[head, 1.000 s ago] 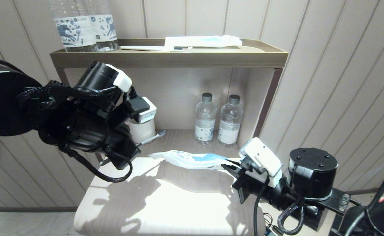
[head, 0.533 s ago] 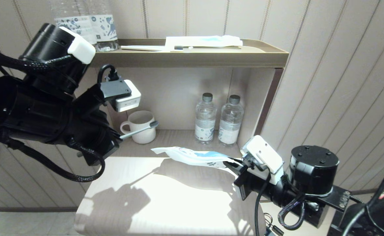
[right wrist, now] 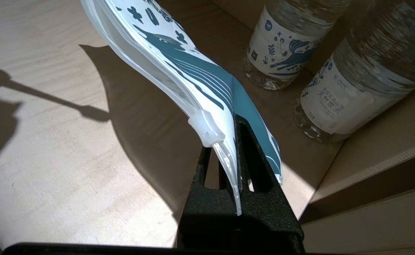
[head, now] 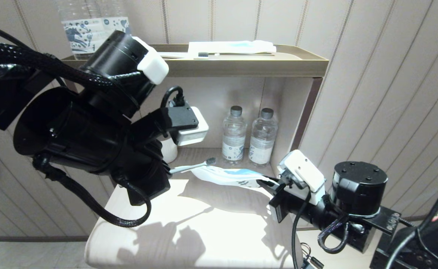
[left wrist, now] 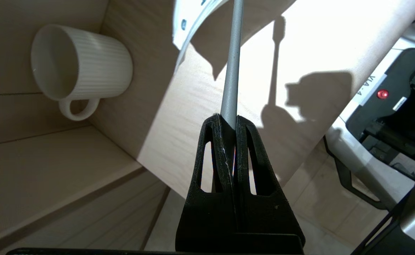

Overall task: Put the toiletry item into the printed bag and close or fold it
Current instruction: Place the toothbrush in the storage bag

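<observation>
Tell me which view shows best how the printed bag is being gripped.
The right wrist view: the right gripper has its fingers shut on one end of the printed bag, beside its seal strip. The head view shows the whole bag held off the table; the left wrist view catches only a corner.

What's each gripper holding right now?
Left gripper: shut on the toothbrush handle.
Right gripper: shut on the printed pouch at its strip-seal end.
</observation>
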`<state>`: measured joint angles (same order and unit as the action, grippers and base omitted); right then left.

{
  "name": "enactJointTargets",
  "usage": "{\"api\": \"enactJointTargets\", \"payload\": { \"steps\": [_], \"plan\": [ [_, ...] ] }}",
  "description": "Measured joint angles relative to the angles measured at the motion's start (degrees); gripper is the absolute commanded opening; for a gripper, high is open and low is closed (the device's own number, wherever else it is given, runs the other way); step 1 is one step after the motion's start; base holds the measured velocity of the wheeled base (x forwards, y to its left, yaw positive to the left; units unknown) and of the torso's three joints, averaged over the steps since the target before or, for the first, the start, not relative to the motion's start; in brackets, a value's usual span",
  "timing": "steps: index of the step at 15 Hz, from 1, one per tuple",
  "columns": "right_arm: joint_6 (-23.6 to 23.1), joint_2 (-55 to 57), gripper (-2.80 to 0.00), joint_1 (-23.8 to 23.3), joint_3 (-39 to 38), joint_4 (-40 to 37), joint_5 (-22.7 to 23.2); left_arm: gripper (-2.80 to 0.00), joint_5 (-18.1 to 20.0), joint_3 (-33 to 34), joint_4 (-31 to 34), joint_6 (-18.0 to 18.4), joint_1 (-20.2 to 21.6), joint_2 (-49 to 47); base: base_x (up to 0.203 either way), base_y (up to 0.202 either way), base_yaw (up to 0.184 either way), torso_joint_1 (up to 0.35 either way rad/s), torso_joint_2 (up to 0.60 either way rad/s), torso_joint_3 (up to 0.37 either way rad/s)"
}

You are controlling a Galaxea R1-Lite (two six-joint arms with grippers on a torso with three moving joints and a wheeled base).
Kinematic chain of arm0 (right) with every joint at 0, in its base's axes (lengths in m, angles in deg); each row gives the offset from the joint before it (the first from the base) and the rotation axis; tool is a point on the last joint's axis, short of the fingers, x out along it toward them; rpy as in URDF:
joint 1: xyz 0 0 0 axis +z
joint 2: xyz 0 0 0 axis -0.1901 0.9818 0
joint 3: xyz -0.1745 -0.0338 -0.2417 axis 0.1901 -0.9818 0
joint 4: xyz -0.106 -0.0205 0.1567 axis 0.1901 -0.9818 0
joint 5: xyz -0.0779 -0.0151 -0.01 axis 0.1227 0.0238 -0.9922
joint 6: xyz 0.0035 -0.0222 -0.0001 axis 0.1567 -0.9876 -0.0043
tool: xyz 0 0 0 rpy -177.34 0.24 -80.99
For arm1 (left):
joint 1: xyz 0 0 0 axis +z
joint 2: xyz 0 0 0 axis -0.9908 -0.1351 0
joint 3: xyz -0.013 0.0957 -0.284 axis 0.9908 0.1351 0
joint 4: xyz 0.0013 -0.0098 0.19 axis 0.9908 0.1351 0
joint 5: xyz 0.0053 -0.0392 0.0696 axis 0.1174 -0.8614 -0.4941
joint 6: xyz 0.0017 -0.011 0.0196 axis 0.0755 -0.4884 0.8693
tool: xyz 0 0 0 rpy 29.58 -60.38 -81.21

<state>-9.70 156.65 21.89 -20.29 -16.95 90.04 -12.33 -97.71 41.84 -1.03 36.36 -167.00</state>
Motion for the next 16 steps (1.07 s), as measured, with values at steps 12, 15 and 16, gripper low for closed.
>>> {"api": "enactJointTargets", "payload": {
  "steps": [12,15,16],
  "plan": [
    [0.06,0.3,-2.8,-0.3,-0.02,0.02,0.56,-2.8,0.0,-0.23,2.76,0.19,-2.25,-3.87,0.0,0.0,0.0,0.0,0.0,0.0],
    [0.0,0.26,-2.8,-0.2,-0.24,0.2,0.61,-2.8,0.0,-1.8,2.69,0.22,-1.5,-5.16,0.0,0.0,0.0,0.0,0.0,0.0],
    [0.0,0.26,-2.8,-0.2,-0.27,0.24,0.65,-2.8,-0.05,-2.12,2.69,0.22,-1.38,-5.54,0.0,0.0,0.0,0.0,0.0,0.0]
  ]
}}
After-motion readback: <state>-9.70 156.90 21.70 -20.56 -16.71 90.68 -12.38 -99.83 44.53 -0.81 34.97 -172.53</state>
